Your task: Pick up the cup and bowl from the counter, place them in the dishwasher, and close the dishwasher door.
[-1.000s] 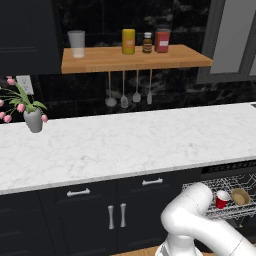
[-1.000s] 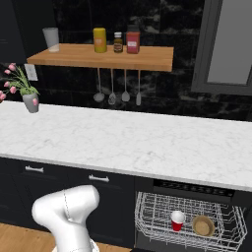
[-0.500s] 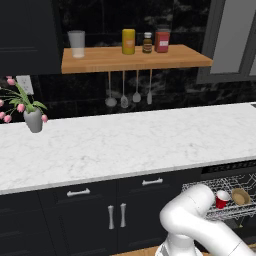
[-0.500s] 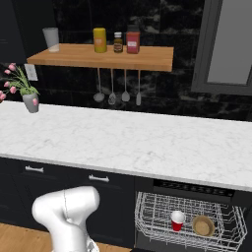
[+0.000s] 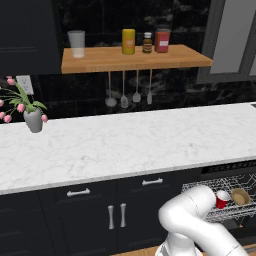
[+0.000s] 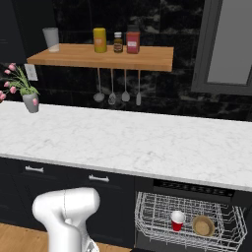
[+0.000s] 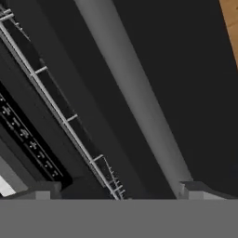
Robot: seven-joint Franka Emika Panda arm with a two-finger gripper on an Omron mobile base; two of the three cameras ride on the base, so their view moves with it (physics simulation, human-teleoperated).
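Note:
The red cup [image 5: 222, 199] [image 6: 177, 220] stands in the grey wire rack [image 6: 147, 216] of the open dishwasher [image 6: 192, 188], with the tan bowl [image 5: 240, 196] [image 6: 203, 225] right beside it. The white marble counter [image 5: 125, 145] [image 6: 123, 142] above carries neither of them. In the hand view my gripper [image 7: 118, 194] is open with nothing between its fingertips [image 7: 42, 191]. It faces the dark dishwasher door [image 7: 186, 56] close up, and the door's grey handle bar [image 7: 135, 93] runs diagonally across. The rack's edge [image 7: 51, 104] and the control strip [image 7: 23, 132] lie to the left.
A grey vase of pink flowers [image 5: 33, 119] [image 6: 30, 102] stands at the counter's left. The wooden shelf [image 5: 135, 57] holds a tumbler [image 5: 77, 43] and jars, with utensils [image 5: 129, 90] hanging below. Navy cabinets with silver handles [image 5: 116, 216] flank the dishwasher. Wood floor [image 7: 230, 28] shows beside the door.

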